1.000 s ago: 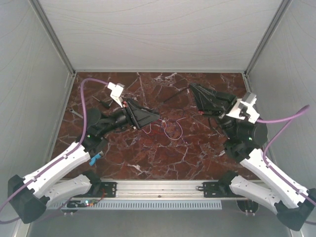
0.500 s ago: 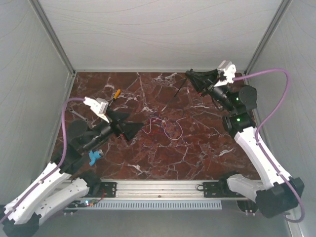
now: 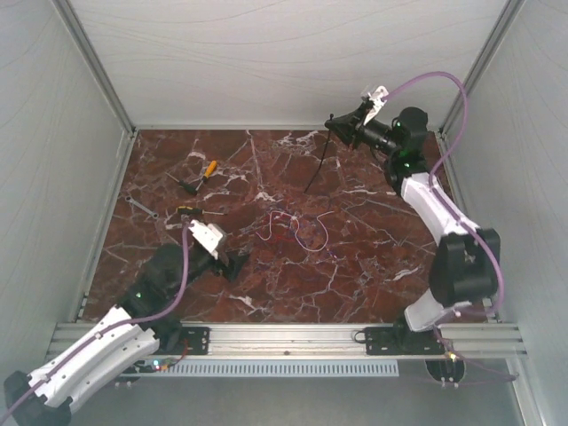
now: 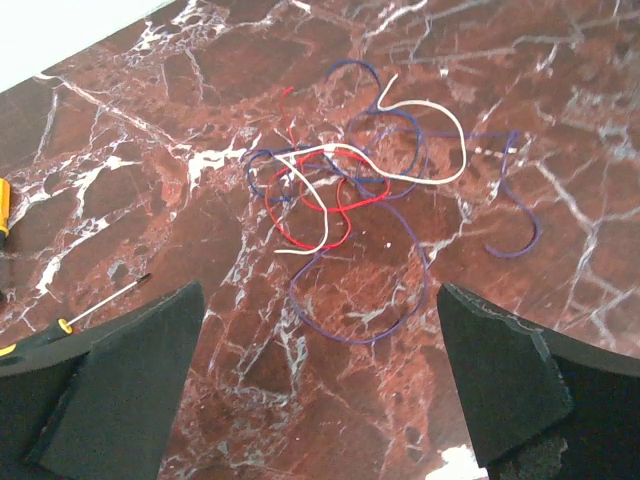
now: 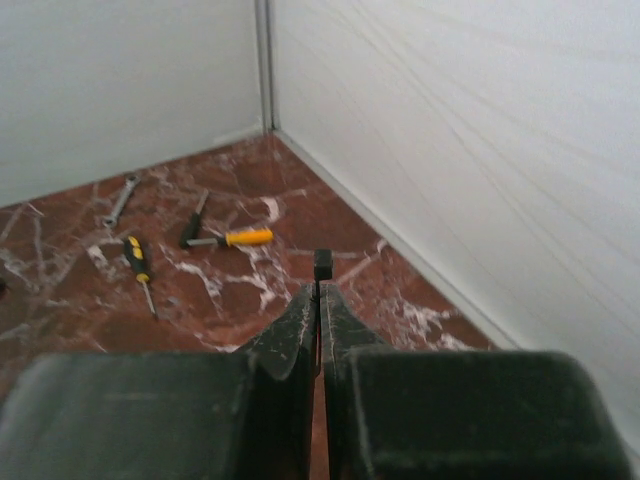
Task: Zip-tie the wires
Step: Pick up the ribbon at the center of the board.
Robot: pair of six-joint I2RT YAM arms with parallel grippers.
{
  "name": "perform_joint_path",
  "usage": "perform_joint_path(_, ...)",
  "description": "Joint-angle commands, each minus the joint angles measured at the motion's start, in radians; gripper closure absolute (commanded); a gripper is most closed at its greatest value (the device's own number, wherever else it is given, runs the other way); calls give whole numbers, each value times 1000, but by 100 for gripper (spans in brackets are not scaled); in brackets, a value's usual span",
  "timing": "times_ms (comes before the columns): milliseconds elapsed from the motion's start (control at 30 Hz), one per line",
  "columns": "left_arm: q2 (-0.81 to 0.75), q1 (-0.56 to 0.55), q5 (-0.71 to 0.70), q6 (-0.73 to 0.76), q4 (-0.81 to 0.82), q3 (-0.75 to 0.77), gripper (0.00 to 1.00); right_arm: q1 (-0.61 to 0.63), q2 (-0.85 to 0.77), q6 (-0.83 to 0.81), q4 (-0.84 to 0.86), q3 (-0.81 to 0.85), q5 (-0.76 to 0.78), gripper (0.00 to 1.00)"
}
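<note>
In the overhead view, the wires (image 3: 297, 226) lie loose and unbound near the middle of the table (image 3: 373, 257). The left end effector (image 3: 232, 260) sits low at the near left, jaws spread wide and holding nothing, short of the tangle. The right end effector (image 3: 337, 127) is raised at the far right, clamped on a thin black zip tie (image 3: 315, 169) that dangles toward the table, well apart from the wires. By my reading, the step in hand is bringing the tie to the bundle, and no loop is made yet.

From the left wrist, the red, blue-purple and whitish strands sprawl across the middle of the picture, just beyond the two wide-set fingers (image 4: 130, 380), with nothing between them. The next move likely calls for gathering those loops into one bunch, so that the tie can pass around all of them.

From the right wrist, the fingers (image 5: 295, 325) press together, and the tie's small square head shows at their tips. Beyond them, toward the far left corner, a yellow-handled tool (image 5: 235, 238) and a wrench (image 5: 118, 198) lie on the table.

No brand, label or writing can be read in any view.
</note>
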Motion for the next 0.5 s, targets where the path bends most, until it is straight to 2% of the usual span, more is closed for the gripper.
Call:
perform_joint_path(0,-16,7,67,135,148,-26,0,-36,164,-43,-50,110,-85,100)
perform_joint_path(233,-4,7,207,183,154,-54,0,-41,380,-95,-82,231,-100,100)
perform_joint_path(467,-3,9,317,213,172,-81,2,-8,503,-170,-117,277,-85,100)
